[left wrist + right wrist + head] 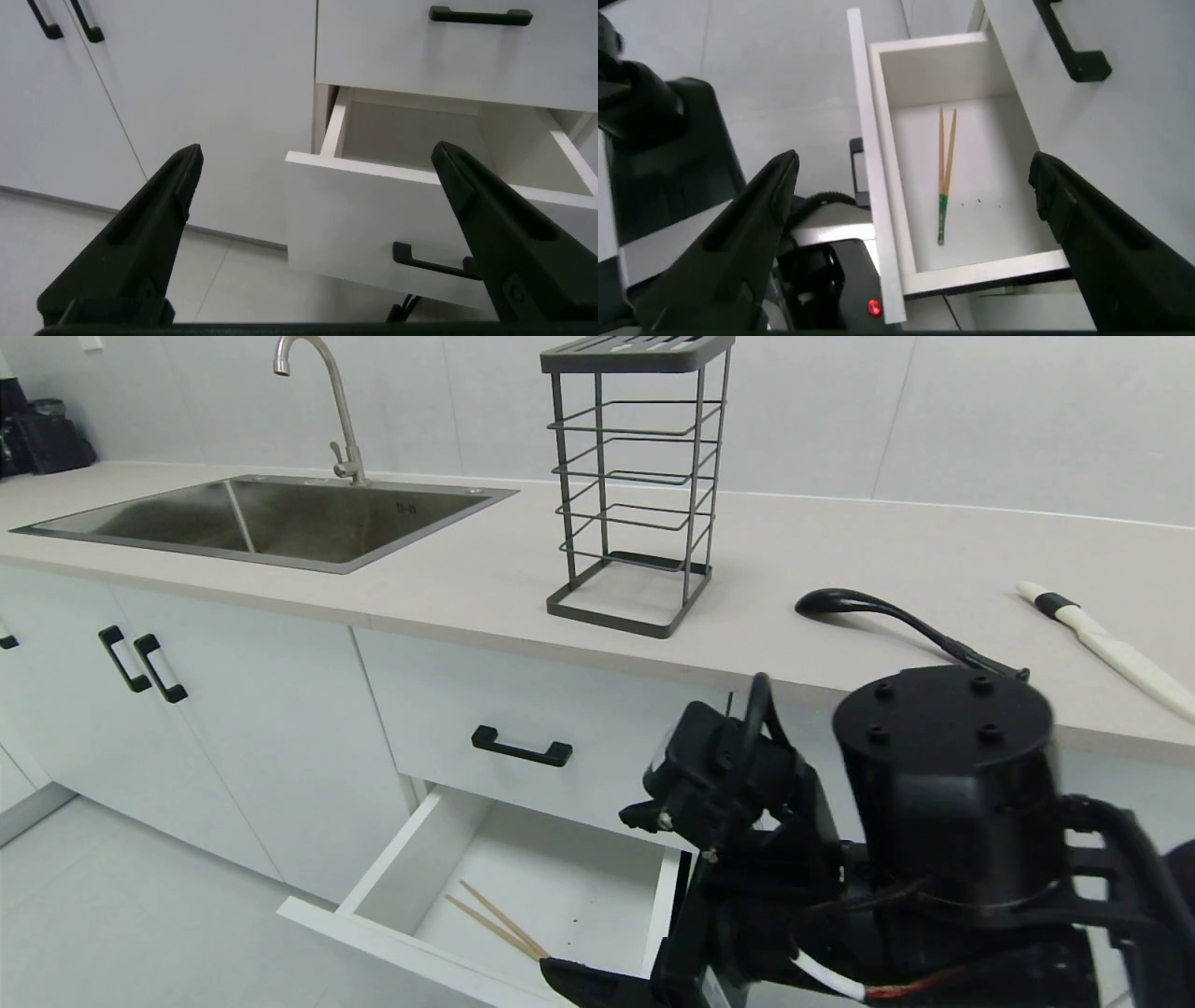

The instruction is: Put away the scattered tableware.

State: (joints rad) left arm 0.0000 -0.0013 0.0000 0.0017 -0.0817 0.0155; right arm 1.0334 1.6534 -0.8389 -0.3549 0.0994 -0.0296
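Note:
A pair of wooden chopsticks (495,919) (945,168) lies inside the open white drawer (373,859) (864,140) under the counter. On the counter lie a black ladle (887,616) and a white knife (1111,649) with a black band. My right gripper (913,163) hangs open above the drawer with nothing between its fingers. Low in front of the drawer front (374,215), my left gripper (316,149) is open and holds nothing.
A dark wire rack (635,353) stands mid-counter, with a steel sink (261,555) and faucet (336,401) at the left. A shut drawer with a black handle (521,748) sits above the open one. Cabinet doors (233,728) lie to the left.

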